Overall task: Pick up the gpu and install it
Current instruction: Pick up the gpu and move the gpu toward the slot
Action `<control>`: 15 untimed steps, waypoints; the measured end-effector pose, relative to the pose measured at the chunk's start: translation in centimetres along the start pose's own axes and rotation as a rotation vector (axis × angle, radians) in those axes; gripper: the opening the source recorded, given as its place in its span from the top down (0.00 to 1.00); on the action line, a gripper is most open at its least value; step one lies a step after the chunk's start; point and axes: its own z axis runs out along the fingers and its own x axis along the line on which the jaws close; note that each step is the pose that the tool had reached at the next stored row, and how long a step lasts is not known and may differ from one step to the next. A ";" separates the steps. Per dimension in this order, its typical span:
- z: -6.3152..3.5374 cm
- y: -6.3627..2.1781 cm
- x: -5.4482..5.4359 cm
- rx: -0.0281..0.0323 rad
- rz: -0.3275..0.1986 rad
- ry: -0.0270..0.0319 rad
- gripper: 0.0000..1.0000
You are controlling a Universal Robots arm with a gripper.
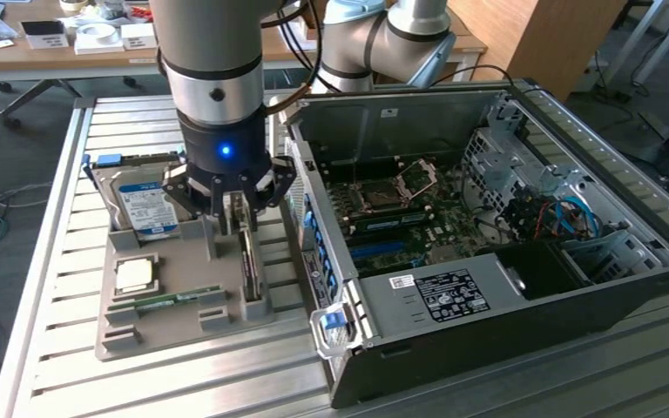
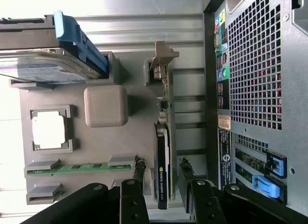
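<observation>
The gpu [image 1: 248, 266] is a thin dark card with a silvery bracket at one end, standing on edge in a slot at the side of the grey holder tray [image 1: 184, 329] nearest the case. My gripper [image 1: 233, 219] hangs straight above it, low over the tray. In the wrist view the gpu [image 2: 163, 137] runs between the two fingertips [image 2: 139, 166], one on each side of the card. My gripper [image 2: 162, 165] is open, with small gaps to the card on both sides. The open computer case [image 1: 521, 287] lies beside the tray, its motherboard [image 1: 399, 218] exposed.
On the tray sit a silver hard drive with a blue label [image 1: 146, 207], a cpu [image 1: 135, 275] and a green memory stick [image 1: 166, 302]. The case's back panel [image 2: 255, 65] stands close beside the gpu. Everything rests on a slatted metal table [image 1: 44, 261].
</observation>
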 end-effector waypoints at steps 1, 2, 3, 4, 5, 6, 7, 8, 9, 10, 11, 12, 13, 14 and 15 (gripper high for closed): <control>0.00 0.00 0.0 -0.0001 0.000 0.0000 0.58; 0.01 0.00 0.0 -0.0002 0.000 0.0000 0.58; 0.01 0.00 0.0 -0.0002 0.000 0.0000 0.58; 0.01 0.00 0.0 -0.0003 0.000 -0.0001 0.58; 0.05 0.00 0.0 -0.0005 0.000 -0.0002 0.58; 0.12 0.00 0.0 -0.0008 0.000 -0.0005 0.58; 0.19 -0.01 0.0 -0.0006 0.000 -0.0003 0.58; 0.27 -0.01 0.0 -0.0003 0.000 -0.0001 0.58; 0.39 -0.02 0.0 -0.0004 0.000 -0.0001 0.58; 0.48 -0.02 0.0 -0.0005 0.000 -0.0002 0.58; 0.66 -0.03 0.0 -0.0002 0.000 0.0001 0.58; 0.75 -0.03 0.0 -0.0004 0.000 -0.0001 0.58; 0.87 -0.04 -0.1 -0.0005 0.000 -0.0002 0.58; 0.92 -0.03 -0.1 -0.0003 0.000 -0.0001 0.58; 0.98 -0.03 -0.1 -0.0004 0.000 -0.0002 0.58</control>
